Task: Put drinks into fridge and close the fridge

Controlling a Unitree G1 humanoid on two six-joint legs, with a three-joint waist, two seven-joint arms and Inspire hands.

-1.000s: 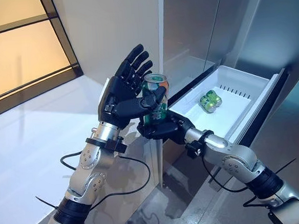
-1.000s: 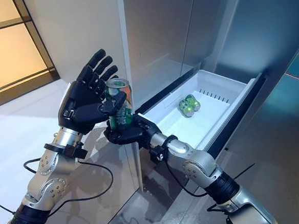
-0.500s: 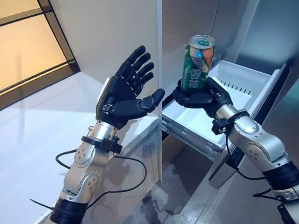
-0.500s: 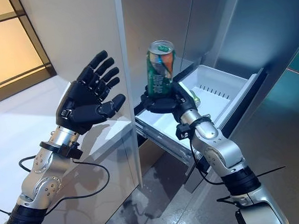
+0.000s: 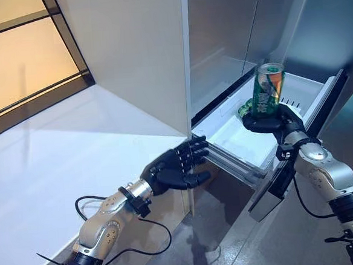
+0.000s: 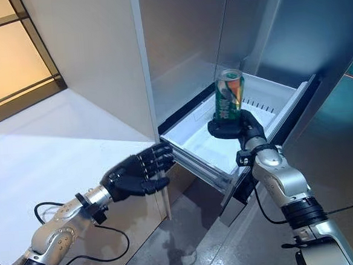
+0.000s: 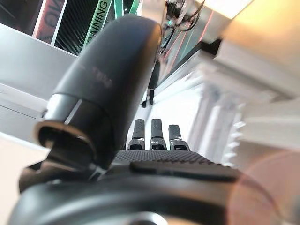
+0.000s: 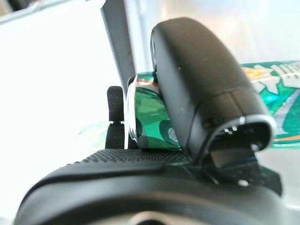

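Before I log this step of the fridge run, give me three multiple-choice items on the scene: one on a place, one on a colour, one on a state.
1. Where is the held can?
A. On the white counter
B. Upright over the open drawer
C. On the floor

2. What colour is the held can, mainly?
A. Green
B. Red
C. Blue

3. How is the fridge drawer?
A. Pushed shut
B. Taken out
C. Pulled open

Key: 1 B, the right hand holds the can upright above the white drawer. 2 A, its body is green with an orange patch. 3 C, the drawer stands out from the fridge, its white inside in view, while the left hand is open, its fingers by the drawer's near corner.
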